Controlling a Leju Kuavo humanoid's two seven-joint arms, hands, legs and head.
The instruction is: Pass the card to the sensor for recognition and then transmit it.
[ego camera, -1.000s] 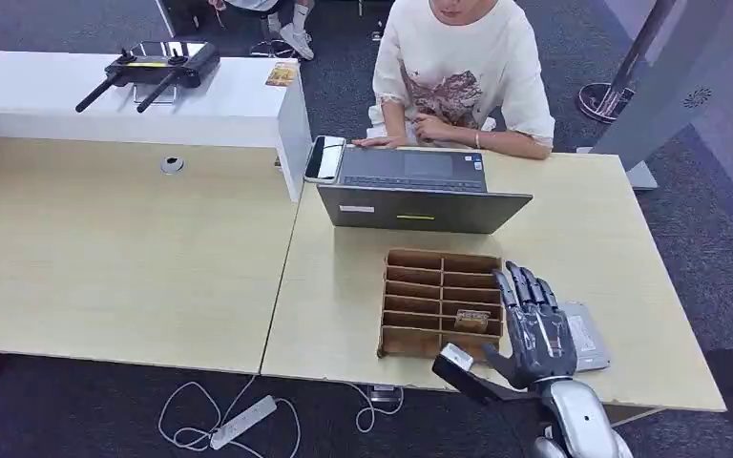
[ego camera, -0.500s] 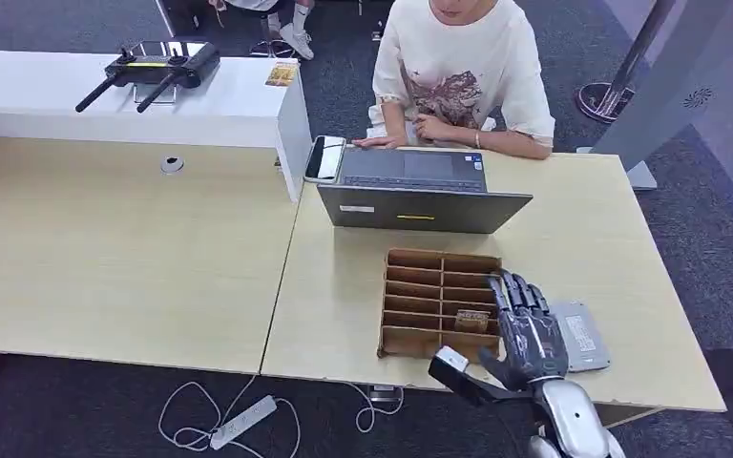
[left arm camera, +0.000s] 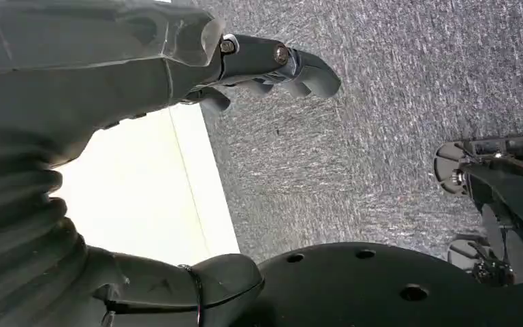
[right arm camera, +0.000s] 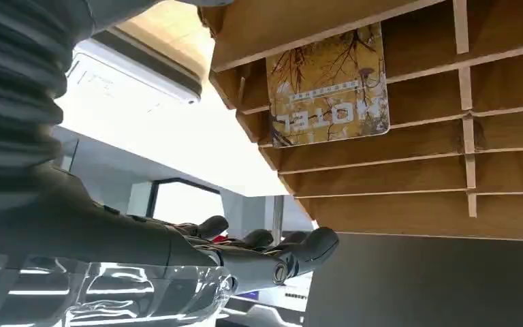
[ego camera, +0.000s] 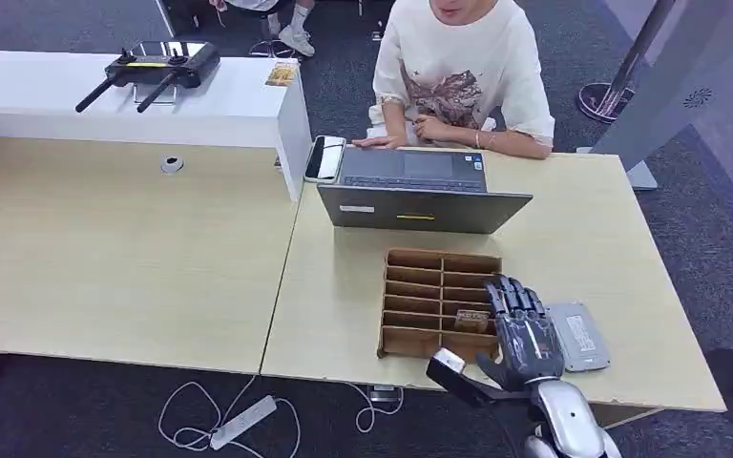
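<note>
Right hand point(ego camera: 527, 329) empty, fingers spread, over slotted box point(ego camera: 418, 303), card point(right arm camera: 328, 88) reading "MOTEL"

Card point(ego camera: 471, 320) in slotted box point(ego camera: 410, 342); sensor point(ego camera: 579, 336) right (laptop point(ego camera: 420, 191) behind).

The card point(right arm camera: 328, 88) standing in a slot of the wooden organizer point(right arm camera: 408, 170) bears the word "MOTEL" in pale capitals, seen upside down from the right wrist. Finer print under it is too small to read. Labels on the laptop point(ego camera: 424, 207) and the grey sensor point(ego camera: 578, 336) cannot be read.
</note>
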